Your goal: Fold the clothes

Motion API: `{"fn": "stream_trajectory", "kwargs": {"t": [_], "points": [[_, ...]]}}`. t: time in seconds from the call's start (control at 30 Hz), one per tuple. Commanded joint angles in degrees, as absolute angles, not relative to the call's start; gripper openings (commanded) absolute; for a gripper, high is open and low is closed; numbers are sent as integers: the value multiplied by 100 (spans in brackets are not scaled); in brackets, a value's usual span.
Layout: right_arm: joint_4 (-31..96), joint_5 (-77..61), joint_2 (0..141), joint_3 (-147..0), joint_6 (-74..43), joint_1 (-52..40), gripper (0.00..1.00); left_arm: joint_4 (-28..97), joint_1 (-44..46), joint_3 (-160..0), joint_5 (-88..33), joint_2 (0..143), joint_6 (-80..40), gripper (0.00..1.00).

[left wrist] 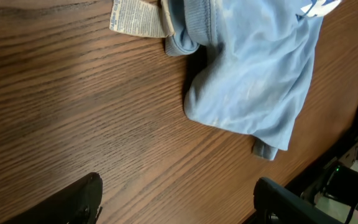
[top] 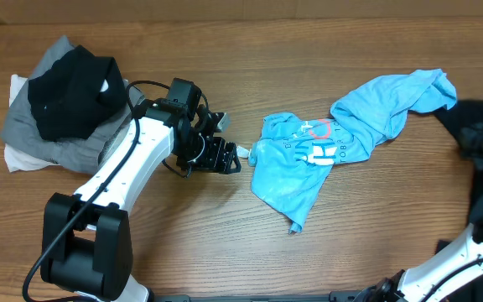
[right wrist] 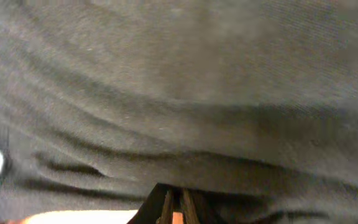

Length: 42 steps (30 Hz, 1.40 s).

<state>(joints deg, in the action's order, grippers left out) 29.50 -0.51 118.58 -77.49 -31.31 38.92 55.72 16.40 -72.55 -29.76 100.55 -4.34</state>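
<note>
one blue t-shirt (top: 309, 159) lies crumpled mid-table, at three o'clock from my left gripper (top: 229, 158); other clothes (top: 65, 109) are piled at ten o'clock. left wrist: jaws wide, empty, label (left wrist: 135, 18) at twelve. right wrist: right gripper (right wrist: 176, 208) pinched closed against grey cloth (right wrist: 179, 93), hold uncertain. spreading step, i judge; next, nip the hem.

sky-blue t-shirt (top: 292, 180), black garment (top: 70, 92), grey garment (top: 49, 141)
</note>
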Motion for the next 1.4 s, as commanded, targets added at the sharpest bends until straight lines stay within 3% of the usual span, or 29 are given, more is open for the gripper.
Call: {"fn": "stream_trajectory", "kwargs": {"t": [0.0,0.07,0.17,0.33,0.47,0.67,0.73,0.83,1.03,1.1,1.23,1.37], "points": [[2969,375,12060,-7813,-3177,4447,9,5568,1643,-7249,-3011,10060,-558,81],[2952,126,12060,-7863,-3173,4652,12,5564,1643,-7249,-3009,10060,-582,81],[2720,-1109,12055,-7975,-2912,4897,34,5529,1643,-7249,-3011,10060,-582,82],[2659,-3227,12044,-8436,-2235,4925,54,5583,1640,-7317,-3011,10060,-578,83],[2840,-3944,11942,-8685,-2226,4709,63,5846,1614,-7555,-3009,10060,-484,84],[3522,-3931,11780,-8715,-2049,4066,70,6484,1599,-8315,-3004,10057,-266,83],[3992,-3544,11782,-8691,-2023,3758,71,6748,1599,-8628,-2982,10057,-213,85],[4600,-2875,11782,-8617,-1756,3170,70,7046,1599,-8949,-2987,10057,-165,99],[5240,-2587,11782,-8580,-1474,2071,63,7207,1577,-9026,-2930,10060,8,89],[5601,-2274,11782,-8580,-1500,1778,56,7199,1577,-9026,-2792,10060,3,90],[6014,-1448,11786,-8545,-1669,1332,52,7155,1588,-9002,-2641,10062,3,93],[6149,-1319,11786,-8416,-1778,1002,38,7015,1699,-8906,-2659,10062,-25,94]]}}
